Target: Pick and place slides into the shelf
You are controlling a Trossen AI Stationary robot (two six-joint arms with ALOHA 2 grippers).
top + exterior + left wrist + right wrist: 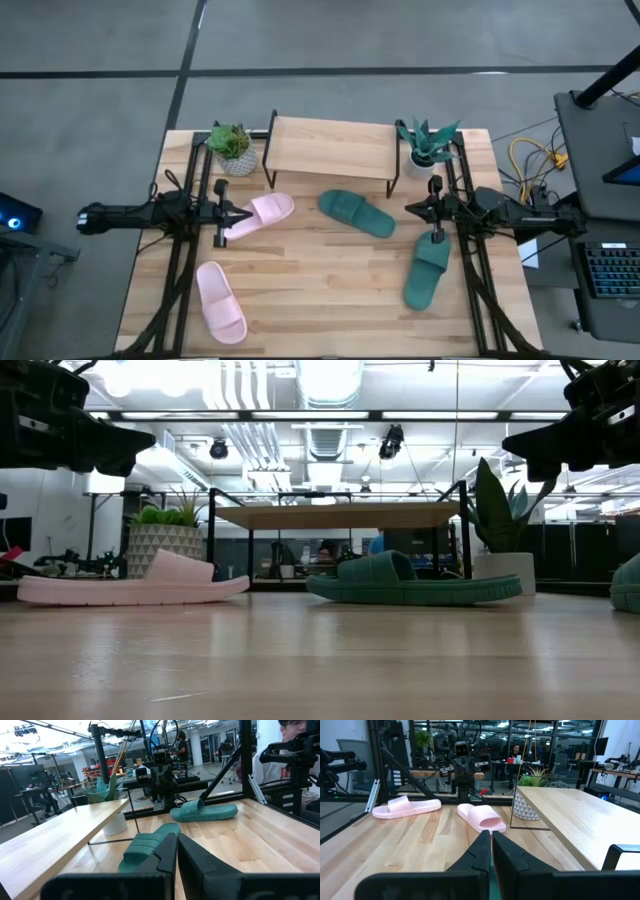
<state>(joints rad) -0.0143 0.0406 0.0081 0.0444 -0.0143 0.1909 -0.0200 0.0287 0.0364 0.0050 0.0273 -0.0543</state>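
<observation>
Hovering above the worktop (320, 290) at its left edge, the left hand (222, 213) has its two fingers (165, 857) pressed together with nothing between them, its tip over the heel end of a pale pink slide (262, 213) that lies just in front of the shelf's left leg. The right hand (432, 212) hangs over the worktop's right side, fingers (481, 851) likewise closed on nothing, just above the toe end of a dark teal slide (428, 272) that runs down toward the near right corner. The shelf (332, 146) stands at the back middle of the worktop, its light plank top bare, with a small green plant in a patterned pot (232, 149) at its left end and a spiky plant in a white pot (430, 146) at its right end. A second teal slide (356, 213) lies angled just in front of the shelf, right of centre, and none of the slides is under the plank. The second pink slide (220, 302) lies well apart, near the front left corner. In the low view the pink slide (135, 585) and the teal one (412, 582) rest flat on their soles before the shelf's black legs (212, 540).
</observation>
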